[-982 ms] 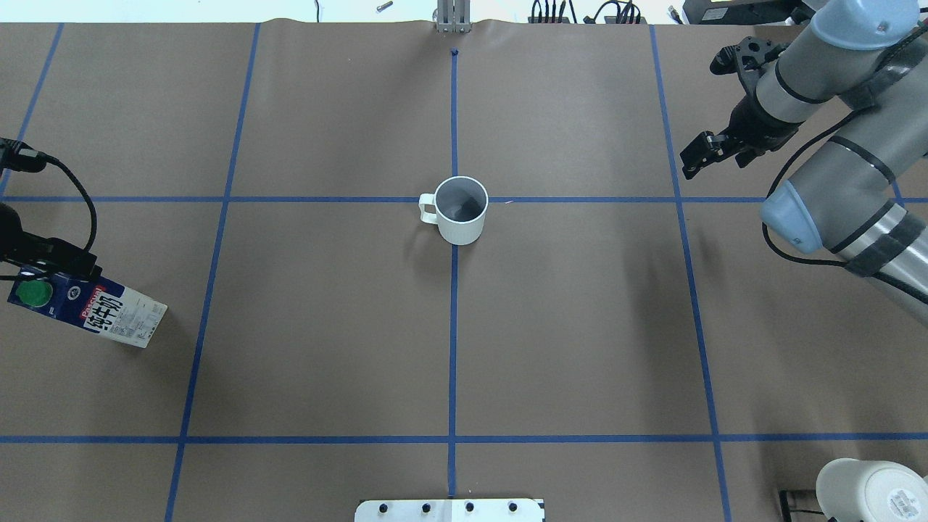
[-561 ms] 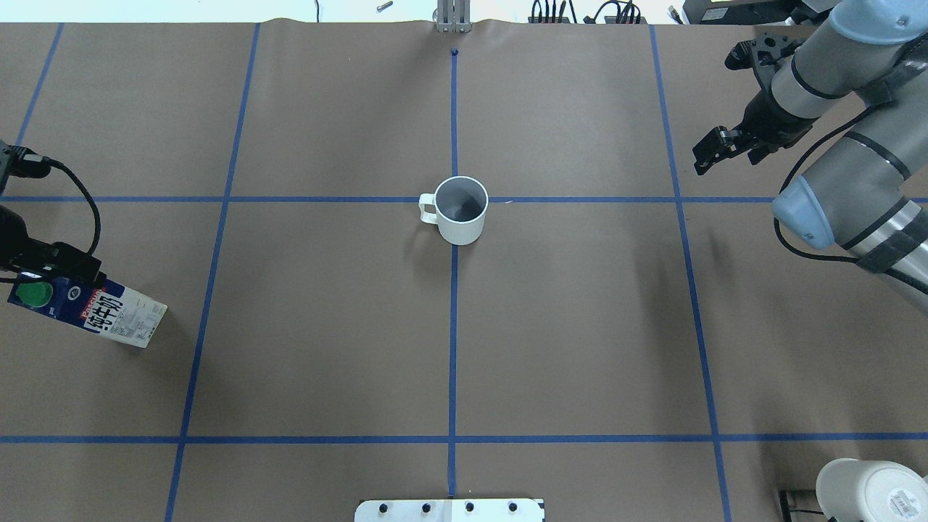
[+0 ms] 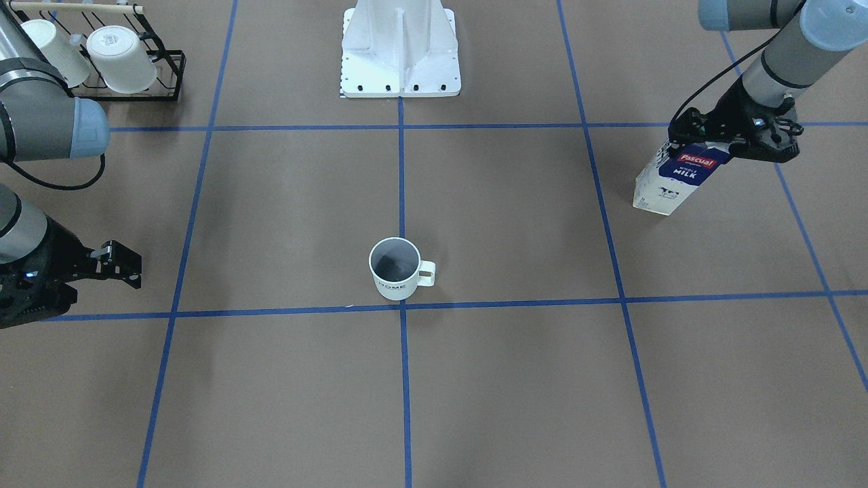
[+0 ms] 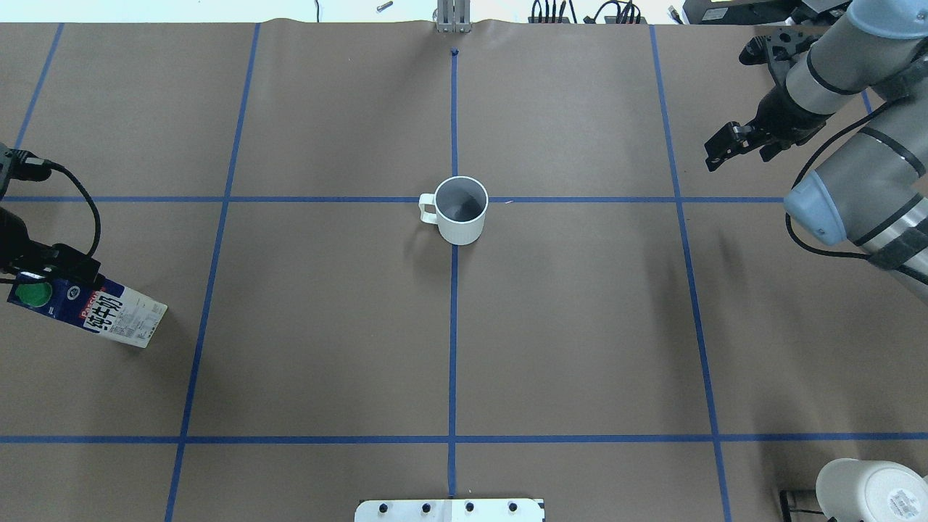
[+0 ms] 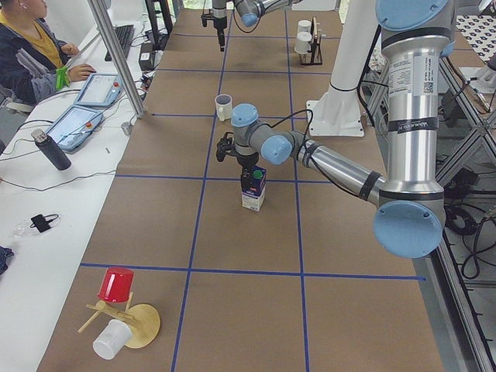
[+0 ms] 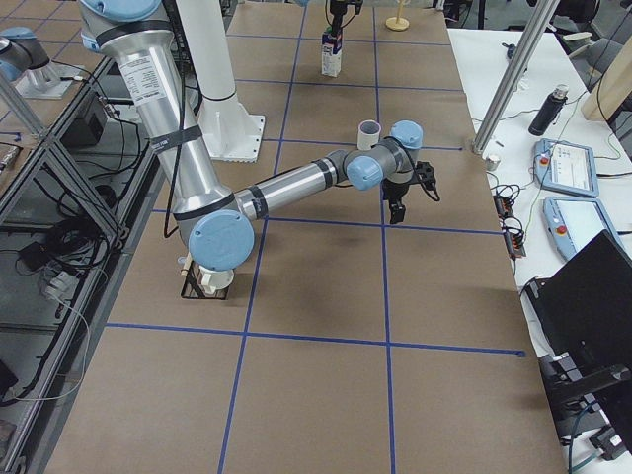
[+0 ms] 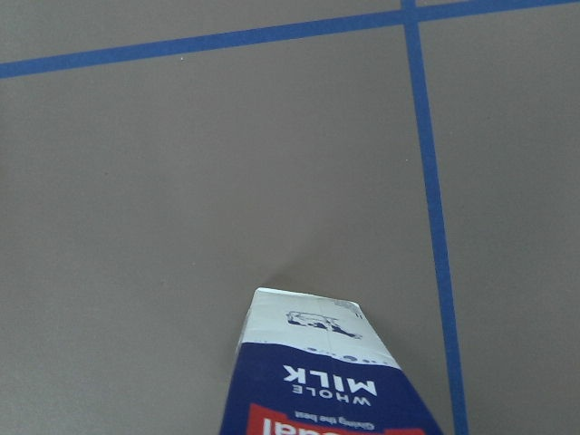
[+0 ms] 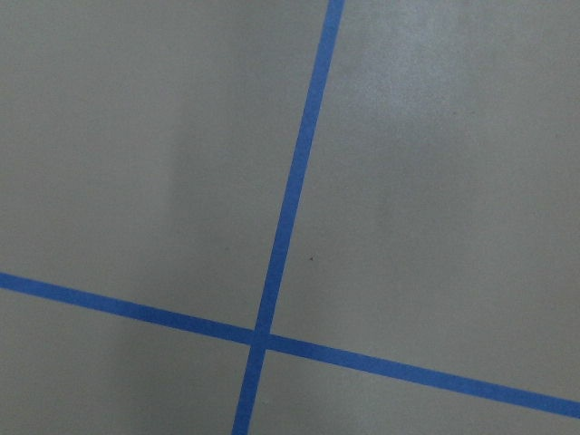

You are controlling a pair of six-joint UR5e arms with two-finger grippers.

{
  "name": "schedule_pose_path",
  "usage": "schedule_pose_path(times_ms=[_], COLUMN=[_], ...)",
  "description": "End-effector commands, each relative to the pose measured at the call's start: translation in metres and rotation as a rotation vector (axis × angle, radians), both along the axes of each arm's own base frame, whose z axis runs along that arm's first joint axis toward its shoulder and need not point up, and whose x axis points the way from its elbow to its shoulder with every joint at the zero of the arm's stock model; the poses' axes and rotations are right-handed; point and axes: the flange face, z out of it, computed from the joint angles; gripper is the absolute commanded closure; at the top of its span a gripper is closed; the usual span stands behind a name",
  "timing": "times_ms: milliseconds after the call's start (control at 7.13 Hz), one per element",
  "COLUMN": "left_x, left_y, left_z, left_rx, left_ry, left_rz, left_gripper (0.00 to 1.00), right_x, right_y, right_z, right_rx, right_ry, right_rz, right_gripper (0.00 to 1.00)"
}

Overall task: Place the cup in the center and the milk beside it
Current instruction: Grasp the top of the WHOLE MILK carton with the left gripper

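The cup [image 4: 462,212] stands upright in the middle of the table [image 4: 326,326], right at the center [image 3: 402,307], where two blue lines cross. Its bottom sits just on the robot's side of that cross. The cup is white outside and dark grey inside. Its handle points to the left, and the small word "HOME" faces away from the robot.

The milk [image 4: 94,308] stands far off to the left, past the next blue line and well apart from the cup. It has a green cap [image 4: 34,293] on top. The left gripper [image 3: 712,139] is down at the top of the milk, close by the cap. I cannot tell if its fingers squeeze the milk or only sit beside it.

The right gripper [image 4: 714,154] hangs over the table far to the right, a little on the far side of the cup's line. Its fingers are spread apart and hold nothing.

A black rack [image 3: 166,74] with two white mugs [image 3: 122,57] sits in the near right corner, by the robot. The robot's white base [image 3: 400,54] is at the near edge, in line with the cup
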Motion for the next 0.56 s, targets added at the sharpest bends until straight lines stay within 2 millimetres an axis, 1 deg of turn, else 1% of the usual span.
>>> schedule_pose_path(times_ms=[0,140,280,421], left_x=[-0.001,-0.001,-0.003,-0.010], left_y=[0.001,0.001,0.003,0.008], left_z=[-0.003,-0.005,-0.015,-0.033], left_rx=[-0.001,0.003,0.013,-0.008], left_ry=[0.007,0.010,0.022,0.042], left_rz=[-0.002,-0.002,-0.001,-0.014], left_gripper=[0.32,0.59,0.64,0.67], right_x=[0.004,0.004,0.008,0.032], right_y=[0.000,0.000,-0.002,-0.007], right_z=[0.000,-0.001,-0.001,0.003], right_rx=[0.001,0.002,0.002,0.001], right_ry=[-0.001,-0.002,-0.003,-0.007], right_rz=[0.004,0.004,0.011,0.033], right_gripper=[0.00,0.00,0.00,0.00])
